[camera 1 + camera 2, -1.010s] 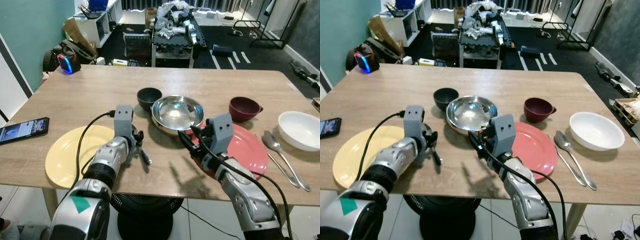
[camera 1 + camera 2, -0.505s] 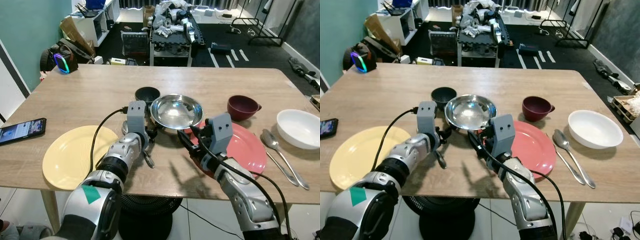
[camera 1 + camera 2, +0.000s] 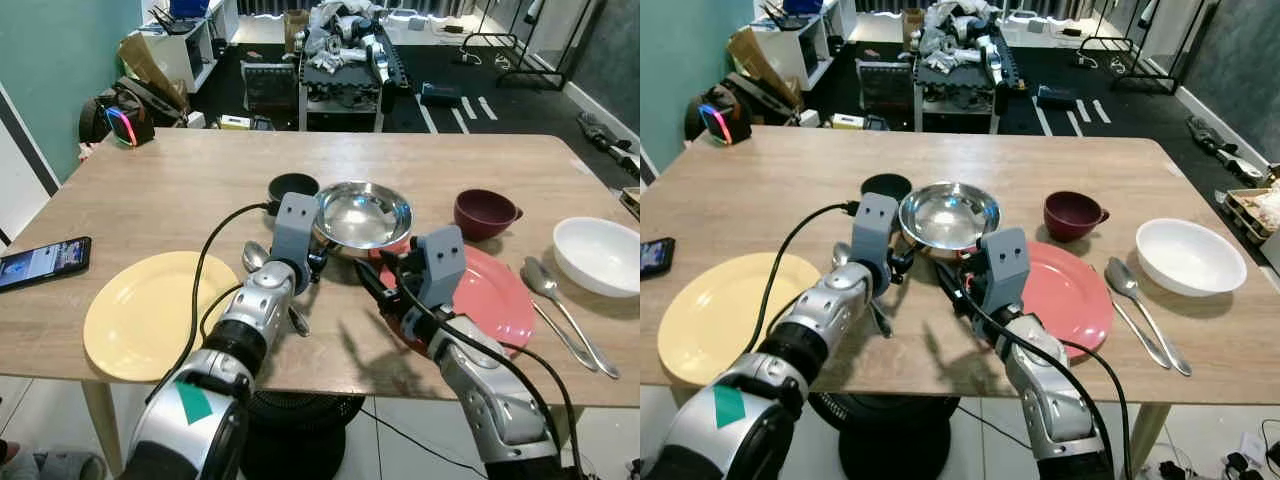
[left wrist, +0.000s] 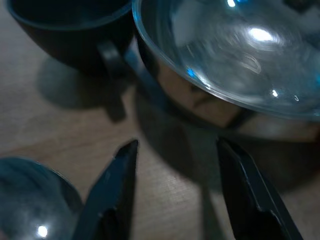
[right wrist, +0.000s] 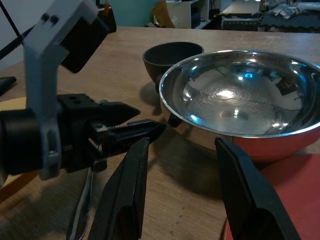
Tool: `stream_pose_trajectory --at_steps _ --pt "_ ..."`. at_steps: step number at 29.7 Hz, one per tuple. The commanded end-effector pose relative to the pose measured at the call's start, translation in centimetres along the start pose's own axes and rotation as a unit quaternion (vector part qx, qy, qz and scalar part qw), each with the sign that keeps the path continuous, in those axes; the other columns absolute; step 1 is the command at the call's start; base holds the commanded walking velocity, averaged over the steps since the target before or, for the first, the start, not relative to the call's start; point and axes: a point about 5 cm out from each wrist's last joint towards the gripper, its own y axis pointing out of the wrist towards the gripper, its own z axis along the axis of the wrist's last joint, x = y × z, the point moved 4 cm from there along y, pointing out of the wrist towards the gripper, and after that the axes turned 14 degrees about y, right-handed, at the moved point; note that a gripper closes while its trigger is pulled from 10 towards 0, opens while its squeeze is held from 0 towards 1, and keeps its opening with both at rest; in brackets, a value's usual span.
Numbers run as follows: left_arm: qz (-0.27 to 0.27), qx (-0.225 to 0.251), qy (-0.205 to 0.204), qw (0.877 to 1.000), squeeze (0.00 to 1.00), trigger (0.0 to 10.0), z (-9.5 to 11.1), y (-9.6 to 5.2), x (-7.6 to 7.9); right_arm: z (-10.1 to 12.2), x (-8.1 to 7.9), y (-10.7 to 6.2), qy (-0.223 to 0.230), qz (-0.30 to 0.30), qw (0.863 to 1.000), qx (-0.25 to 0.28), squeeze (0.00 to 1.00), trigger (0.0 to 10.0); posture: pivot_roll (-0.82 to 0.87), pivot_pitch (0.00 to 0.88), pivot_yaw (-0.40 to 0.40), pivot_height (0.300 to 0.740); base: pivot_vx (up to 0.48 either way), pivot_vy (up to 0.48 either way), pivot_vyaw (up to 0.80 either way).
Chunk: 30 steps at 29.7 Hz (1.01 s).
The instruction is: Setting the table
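My left gripper (image 3: pixel 312 262), fingers parted and empty, faces the steel bowl (image 3: pixel 362 214) directly ahead on the counter (image 3: pixel 180 180), its rim overlapping the red plate (image 3: pixel 495 300). My right gripper (image 5: pixel 180 197), also open and empty, sits nearly as close.

You will find no lettering, brand, number or sign that can be read here. The phone (image 3: pixel 45 261) lying at the tabletop's left edge has its screen lit, but whatever is written on it is too small and blurred to make out.
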Motion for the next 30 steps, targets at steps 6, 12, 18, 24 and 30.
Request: stream_pose_trajectory --at_steps 6,12,18,24,30 --pt "0.033 -0.019 0.04 0.998 0.0 10.0 -2.2 -1.1 -2.8 -0.2 -0.1 0.2 0.002 -0.001 1.0 0.001 0.0 10.0 0.0 0.017 0.113 0.74 0.0 0.0 0.0" --pt "0.079 -0.048 0.054 0.994 0.0 10.0 -4.3 -1.8 -6.5 -0.1 0.1 0.2 0.0 -0.001 1.0 0.003 0.0 10.0 0.0 0.015 0.11 0.74 0.0 0.0 0.0" --pt "0.06 -0.066 0.016 0.996 0.0 10.0 -5.3 -2.1 -6.9 0.0 0.1 0.2 -0.001 -0.001 1.0 0.004 0.0 10.0 -0.01 0.011 0.11 0.74 0.0 0.0 0.0" --pt "0.024 -0.077 -0.023 0.996 0.0 10.0 -6.1 -2.1 -6.0 0.1 0.2 0.2 -0.003 -0.003 1.0 0.005 0.0 10.0 -0.02 0.014 0.109 0.74 0.0 0.0 0.0" --pt "-0.018 -0.088 -0.055 0.994 0.0 10.0 -6.3 -1.9 -4.8 0.1 0.3 0.1 -0.003 -0.004 1.0 0.005 0.0 10.0 -0.02 0.019 0.108 0.74 0.0 0.0 0.0"
